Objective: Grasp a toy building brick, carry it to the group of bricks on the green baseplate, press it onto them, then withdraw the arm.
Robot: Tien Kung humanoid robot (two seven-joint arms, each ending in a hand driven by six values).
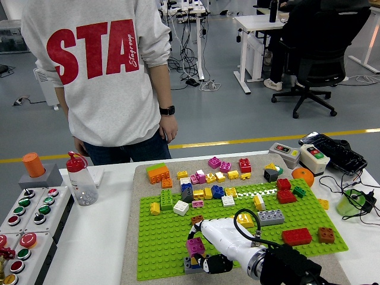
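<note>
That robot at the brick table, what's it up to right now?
The robot's right hand is low over the near edge of the green baseplate, holding a magenta brick against a small group of bricks there, apparently pressing it on. The left arm is out of view. A person in a grey sweatshirt stands at the far side, hands off the table.
</note>
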